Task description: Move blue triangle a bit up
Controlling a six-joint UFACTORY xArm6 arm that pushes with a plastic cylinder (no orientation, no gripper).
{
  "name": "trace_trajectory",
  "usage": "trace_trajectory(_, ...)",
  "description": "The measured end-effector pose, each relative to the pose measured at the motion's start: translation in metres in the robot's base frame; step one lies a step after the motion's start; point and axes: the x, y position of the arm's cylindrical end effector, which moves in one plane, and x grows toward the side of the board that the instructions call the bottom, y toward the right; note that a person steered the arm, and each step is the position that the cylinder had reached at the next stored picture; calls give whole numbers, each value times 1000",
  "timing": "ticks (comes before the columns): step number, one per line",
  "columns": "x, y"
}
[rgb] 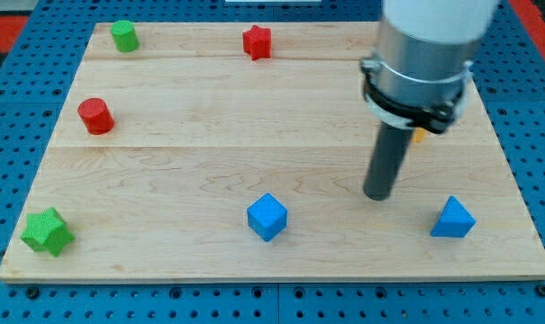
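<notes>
- Blue triangle (453, 219) sits near the table's (209, 153) bottom edge, at the view's right.
- My tip (377, 193) rests up-left of it, apart; there's no hand, only the rod.
- I judge the push not yet begun.

Taking the blue triangle (453, 219) as landmark: the board (254, 108) just above it lies bare, up to a small orange piece (420, 136) half hidden behind the arm. My tip (377, 193) stands near its upper left, apart from it. A blue cube (267, 217) sits well to its left, with open wood between.
</notes>
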Motion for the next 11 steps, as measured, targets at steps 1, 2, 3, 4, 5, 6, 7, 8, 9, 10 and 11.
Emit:
trace_trajectory(1,30,25)
trace_trajectory(2,68,31)
trace_trajectory(3,82,40)
trace_trajectory(4,82,66)
trace_trajectory(5,76,66)
trace_trajectory(6,59,63)
trace_trajectory(7,50,55)
trace_trajectory(8,46,54)
trace_trajectory(9,32,58)
trace_trajectory(10,16,58)
trace_trajectory(11,4,58)
